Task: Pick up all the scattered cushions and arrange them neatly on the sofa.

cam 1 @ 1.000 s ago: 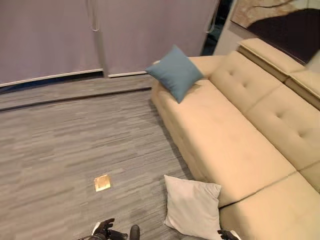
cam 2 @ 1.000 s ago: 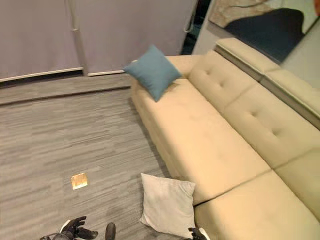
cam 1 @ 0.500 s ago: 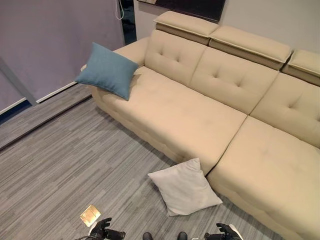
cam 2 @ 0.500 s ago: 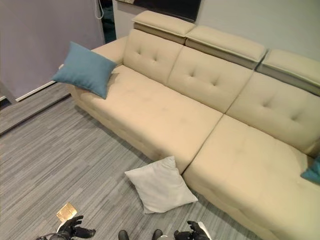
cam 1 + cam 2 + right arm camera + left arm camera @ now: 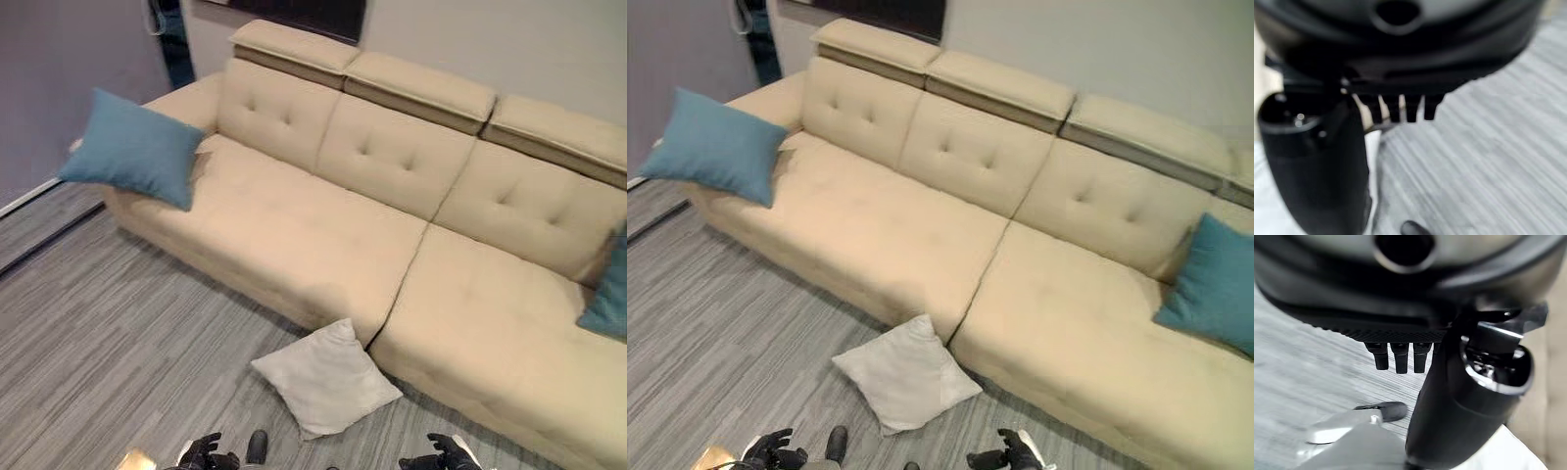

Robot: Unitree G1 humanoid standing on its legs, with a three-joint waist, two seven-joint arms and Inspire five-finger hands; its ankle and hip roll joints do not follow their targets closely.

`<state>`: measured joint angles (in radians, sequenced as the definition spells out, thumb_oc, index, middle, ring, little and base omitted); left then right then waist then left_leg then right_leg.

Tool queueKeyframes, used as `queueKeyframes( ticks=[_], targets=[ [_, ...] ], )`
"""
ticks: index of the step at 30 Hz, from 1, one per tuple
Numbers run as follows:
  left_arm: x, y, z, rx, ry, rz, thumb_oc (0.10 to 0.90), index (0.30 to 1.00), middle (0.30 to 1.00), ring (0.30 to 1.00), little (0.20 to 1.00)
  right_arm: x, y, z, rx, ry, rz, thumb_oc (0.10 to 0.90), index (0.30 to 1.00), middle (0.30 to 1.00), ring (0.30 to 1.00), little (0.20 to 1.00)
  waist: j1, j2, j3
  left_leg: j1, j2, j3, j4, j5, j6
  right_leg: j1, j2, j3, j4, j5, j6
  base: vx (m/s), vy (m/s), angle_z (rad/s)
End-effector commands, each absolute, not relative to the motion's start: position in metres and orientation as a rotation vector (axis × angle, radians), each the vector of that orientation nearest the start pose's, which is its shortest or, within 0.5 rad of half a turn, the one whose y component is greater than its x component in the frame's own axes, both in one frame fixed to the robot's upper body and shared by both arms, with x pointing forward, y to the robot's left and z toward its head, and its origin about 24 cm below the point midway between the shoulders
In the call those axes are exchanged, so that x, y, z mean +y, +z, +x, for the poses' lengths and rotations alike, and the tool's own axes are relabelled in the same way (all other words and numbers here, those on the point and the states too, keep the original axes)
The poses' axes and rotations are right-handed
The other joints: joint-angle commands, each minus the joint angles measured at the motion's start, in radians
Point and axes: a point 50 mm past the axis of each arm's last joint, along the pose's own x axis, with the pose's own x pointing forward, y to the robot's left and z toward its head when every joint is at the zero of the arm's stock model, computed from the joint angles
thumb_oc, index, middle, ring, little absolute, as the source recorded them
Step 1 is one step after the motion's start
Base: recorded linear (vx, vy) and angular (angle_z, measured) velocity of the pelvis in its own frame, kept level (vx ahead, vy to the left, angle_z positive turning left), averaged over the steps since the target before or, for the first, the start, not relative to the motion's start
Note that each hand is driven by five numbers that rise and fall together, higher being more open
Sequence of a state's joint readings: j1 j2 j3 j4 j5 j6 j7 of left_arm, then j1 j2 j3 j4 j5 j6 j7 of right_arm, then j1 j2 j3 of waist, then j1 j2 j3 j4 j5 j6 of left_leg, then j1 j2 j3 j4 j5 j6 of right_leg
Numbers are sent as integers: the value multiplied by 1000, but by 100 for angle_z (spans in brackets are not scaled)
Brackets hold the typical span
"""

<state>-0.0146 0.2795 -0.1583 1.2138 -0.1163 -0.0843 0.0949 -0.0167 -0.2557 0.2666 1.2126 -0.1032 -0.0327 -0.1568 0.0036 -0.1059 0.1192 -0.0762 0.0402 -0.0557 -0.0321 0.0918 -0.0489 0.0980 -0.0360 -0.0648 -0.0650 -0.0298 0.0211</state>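
Camera swung right | white cushion (image 5: 327, 378) lay on floor (image 5: 108, 333) ahead between both hands | left hand (image 5: 204, 454), right hand (image 5: 443, 454) relaxed, empty | pickup pending.

Grey striped carpet floor (image 5: 118, 333) runs out ahead of me, its bands slanting across. Down at my left edge sits a small brass floor plate (image 5: 713, 457), flush with the carpet. Up behind, a pale grey wall (image 5: 1097, 49), and a dark panel (image 5: 896, 15) mounted on it.
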Motion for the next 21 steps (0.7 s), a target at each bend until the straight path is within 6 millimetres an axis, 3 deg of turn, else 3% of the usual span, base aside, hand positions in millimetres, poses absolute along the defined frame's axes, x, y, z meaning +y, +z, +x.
queueKeyframes(
  ticks=[1,5,8,9,11,12,14,17,18,21],
  targets=[
    [250,-151,108,1088,139,330,800,900,900,900,900,-245,-146,128,1049,-11,-621,800,900,900,900,900,25,23,-7,13,-1,32,59,-101,9,-50,-39,-8,119,-34,76,111,230,-77],
    [256,-148,111,1074,153,343,800,900,900,900,900,-240,-144,135,1023,-12,-601,800,900,900,900,900,23,29,0,19,-20,88,52,-123,38,-93,-70,16,143,-11,111,36,195,-56],
    [263,-146,111,1074,178,355,800,900,900,900,900,-238,-139,148,973,-23,-599,800,900,900,900,900,30,45,22,24,-28,131,40,-132,58,-166,-103,-27,226,14,129,2,177,-68],
    [267,-145,109,1078,186,367,800,900,900,900,900,-238,-134,159,928,-40,-596,800,900,900,900,900,41,54,37,27,-22,158,35,-137,61,-202,-133,-113,263,29,126,-39,86,-89],
    [267,-145,109,1078,185,367,800,900,900,900,900,-238,-134,159,927,-40,-596,800,900,900,900,900,41,54,37,27,-22,158,35,-137,61,-203,-134,-113,264,29,127,21,34,-81],
    [271,-145,106,1090,186,382,800,900,900,900,900,-240,-126,172,873,-61,-600,800,900,900,900,900,51,62,53,46,-19,189,35,-166,55,-217,-155,-257,254,6,111,61,-3,-37],
    [271,-145,106,1086,197,369,800,900,900,900,900,-243,-122,178,851,-101,-579,800,900,900,900,900,63,59,54,41,-17,210,50,-179,49,-198,-171,-328,209,8,114,45,-40,-41],
    [268,-143,116,1049,207,346,800,900,900,900,900,-249,-115,187,816,-178,-529,800,900,900,900,900,46,57,69,-23,-28,218,82,-162,55,-243,-164,-284,192,27,96,-134,-39,-52],
    [262,-139,130,991,232,303,800,900,900,900,900,-255,-103,204,753,-270,-477,800,900,900,900,900,42,76,100,-78,-20,217,105,-184,49,-306,-170,-264,216,28,108,-85,-70,7],
    [251,-135,148,930,220,253,800,900,900,900,900,-261,-83,230,654,-352,-409,800,900,900,900,900,29,105,131,-205,-19,213,157,-181,47,-429,-178,-244,245,31,92,-147,-46,-5]
  ],
)
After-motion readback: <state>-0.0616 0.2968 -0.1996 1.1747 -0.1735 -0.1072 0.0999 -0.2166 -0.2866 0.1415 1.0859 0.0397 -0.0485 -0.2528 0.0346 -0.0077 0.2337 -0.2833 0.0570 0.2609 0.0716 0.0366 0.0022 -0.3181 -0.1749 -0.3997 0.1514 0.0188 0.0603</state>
